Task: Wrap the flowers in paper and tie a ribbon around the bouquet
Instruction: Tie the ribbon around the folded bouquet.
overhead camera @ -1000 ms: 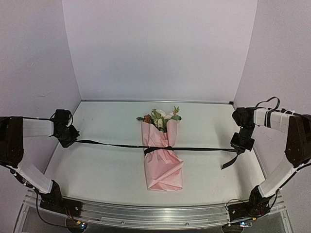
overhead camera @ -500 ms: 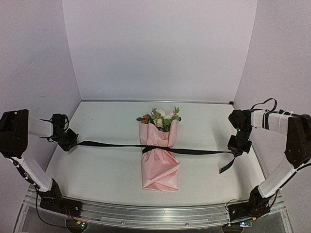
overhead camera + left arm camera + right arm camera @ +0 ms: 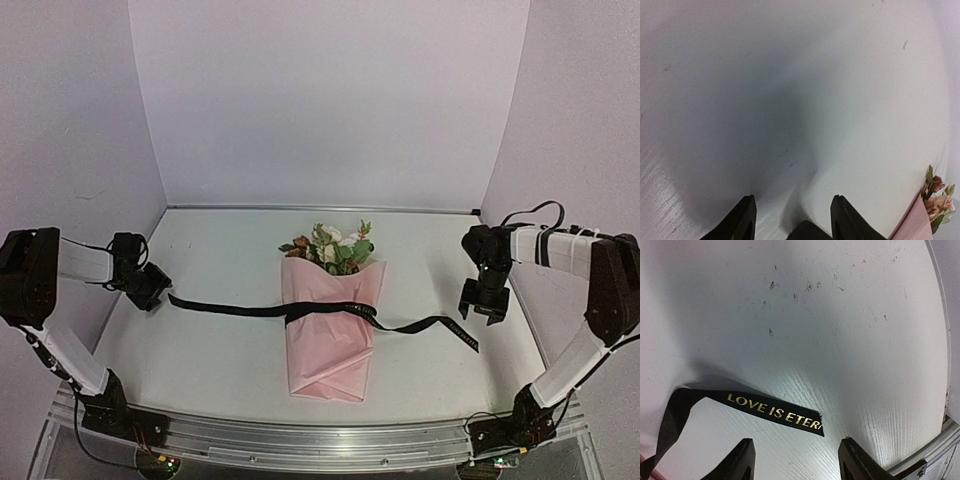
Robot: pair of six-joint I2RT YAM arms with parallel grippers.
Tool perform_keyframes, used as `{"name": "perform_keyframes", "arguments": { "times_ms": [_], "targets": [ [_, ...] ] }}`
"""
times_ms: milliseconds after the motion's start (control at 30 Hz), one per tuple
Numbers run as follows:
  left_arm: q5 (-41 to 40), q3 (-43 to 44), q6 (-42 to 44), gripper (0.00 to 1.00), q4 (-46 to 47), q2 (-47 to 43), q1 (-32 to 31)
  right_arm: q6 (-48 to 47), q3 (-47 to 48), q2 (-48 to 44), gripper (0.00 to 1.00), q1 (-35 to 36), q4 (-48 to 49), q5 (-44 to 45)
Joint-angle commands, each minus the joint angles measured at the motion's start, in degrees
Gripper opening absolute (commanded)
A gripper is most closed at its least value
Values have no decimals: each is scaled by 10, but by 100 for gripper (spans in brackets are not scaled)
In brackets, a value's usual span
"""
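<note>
The small flower bouquet in its pale-pink paper cone point(image 3: 328, 340) lies mid-way across the desk point(image 3: 200, 370), the narrow black lettered ribbon point(image 3: 230, 309) seemingly knotted round its waist, ends slack. My left fingers point(image 3: 742, 222) and right fingers point(image 3: 742, 460) stand apart, empty. I judge little remains.

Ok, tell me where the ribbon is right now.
In the top view the ribbon lies on the table across the bouquet, its ends free, just short of the left gripper and the right gripper.

White-sleeved black arms point(image 3: 85, 262), looping black cables point(image 3: 529, 211)
</note>
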Motion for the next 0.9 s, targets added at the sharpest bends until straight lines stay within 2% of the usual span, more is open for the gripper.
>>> {"name": "perform_keyframes", "arguments": {
  "times_ms": [0,200,367,467,600,733,867],
  "targets": [
    [-25,47,51,60,-29,-41,-64,-59,20,-44,69,33,15,3],
    [15,67,129,66,-15,-66,-167,-148,-35,-81,78,103,158,-66],
    [18,87,178,66,-16,-61,-245,-301,-113,-87,79,209,319,-57],
    [52,92,227,67,7,-60,-277,-346,-121,-75,80,240,344,-54],
    [82,86,368,66,49,-59,-336,-423,-134,-65,80,268,377,-66],
    [137,77,520,65,88,-52,-357,-468,-138,-60,82,278,384,-69],
    [143,62,690,66,75,-41,-386,-495,-151,-68,84,278,384,-83]
  ]
}}
